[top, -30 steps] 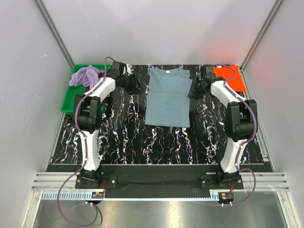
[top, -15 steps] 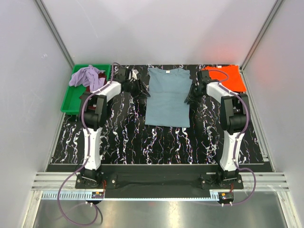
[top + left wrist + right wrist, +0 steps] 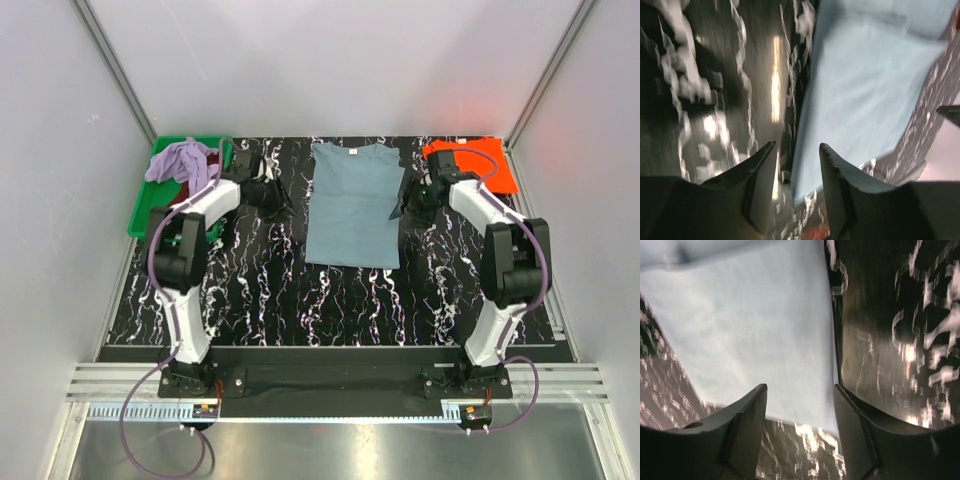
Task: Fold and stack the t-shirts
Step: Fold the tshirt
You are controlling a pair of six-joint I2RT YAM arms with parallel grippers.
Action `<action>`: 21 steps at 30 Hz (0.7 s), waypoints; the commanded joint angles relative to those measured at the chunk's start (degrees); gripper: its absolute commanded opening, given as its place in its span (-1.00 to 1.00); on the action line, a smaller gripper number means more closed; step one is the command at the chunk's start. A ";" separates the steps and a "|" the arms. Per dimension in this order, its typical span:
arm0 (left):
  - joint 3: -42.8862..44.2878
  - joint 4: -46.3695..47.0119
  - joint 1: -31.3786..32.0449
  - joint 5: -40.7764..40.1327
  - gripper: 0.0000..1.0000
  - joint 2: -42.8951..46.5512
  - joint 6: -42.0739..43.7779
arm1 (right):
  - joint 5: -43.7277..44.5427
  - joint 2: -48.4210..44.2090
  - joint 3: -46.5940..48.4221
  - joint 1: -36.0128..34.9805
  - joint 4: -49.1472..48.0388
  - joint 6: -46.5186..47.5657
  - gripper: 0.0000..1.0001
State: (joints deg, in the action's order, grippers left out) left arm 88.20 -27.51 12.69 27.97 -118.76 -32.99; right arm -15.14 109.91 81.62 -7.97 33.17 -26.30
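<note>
Top external view: blue-grey t-shirt point(image 3: 352, 205) lies flat on the surface point(image 3: 260, 285) between left gripper point(image 3: 797, 145) and right gripper point(image 3: 799, 386), both with fingers apart, empty.

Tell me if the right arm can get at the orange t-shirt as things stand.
Probably yes. The orange t-shirt lies flat in the far right corner, right beside that arm, nothing stacked on it. The right gripper hangs open and empty beside the blue-grey t-shirt; a swing outward should do.
</note>
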 commanded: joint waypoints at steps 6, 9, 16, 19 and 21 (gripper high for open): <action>-23.24 9.39 5.23 0.33 -0.03 17.67 0.83 | -5.33 -13.92 -16.48 0.23 0.77 -0.67 0.38; -26.24 11.77 6.20 0.51 0.02 17.86 0.12 | -8.06 -14.98 -20.80 0.23 -2.22 -2.08 0.41; -30.01 15.90 6.82 0.50 0.05 17.51 -1.19 | -6.31 -14.99 -27.03 0.14 -6.71 -2.61 0.40; -31.42 18.35 7.00 1.91 0.07 16.63 -2.16 | -8.24 -13.76 -29.23 0.14 -10.39 -3.49 0.37; -32.04 19.59 7.17 2.97 0.07 15.67 -2.69 | -8.68 -12.80 -30.03 0.14 -12.60 -3.75 0.34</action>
State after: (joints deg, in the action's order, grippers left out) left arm 57.21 -13.67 19.49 28.60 -102.13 -34.65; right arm -22.41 96.62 52.93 -7.86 26.39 -29.30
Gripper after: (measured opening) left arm 0.534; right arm 0.681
